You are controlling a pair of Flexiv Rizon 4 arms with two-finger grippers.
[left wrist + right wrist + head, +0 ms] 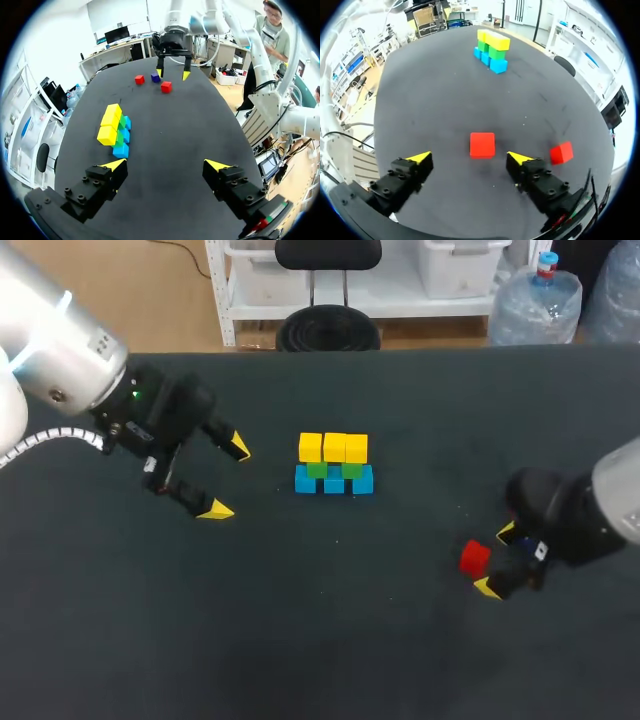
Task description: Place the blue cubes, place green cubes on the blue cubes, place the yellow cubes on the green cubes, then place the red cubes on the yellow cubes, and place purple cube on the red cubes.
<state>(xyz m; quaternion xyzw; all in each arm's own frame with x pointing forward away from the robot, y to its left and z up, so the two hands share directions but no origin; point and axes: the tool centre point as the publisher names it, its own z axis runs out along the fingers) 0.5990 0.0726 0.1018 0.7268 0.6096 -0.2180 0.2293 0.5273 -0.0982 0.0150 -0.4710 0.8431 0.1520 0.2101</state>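
Right pincer (468,157), fingers apart, has one red cube (482,145) just ahead between them.

The worktop (330,640) carries three blue cubes (334,484), two green cubes (317,469) and three yellow cubes (334,447). There are two red cubes (482,145), both showing in the wrist views and only one in the head view, and one purple cube (155,77), seen from the left wrist.
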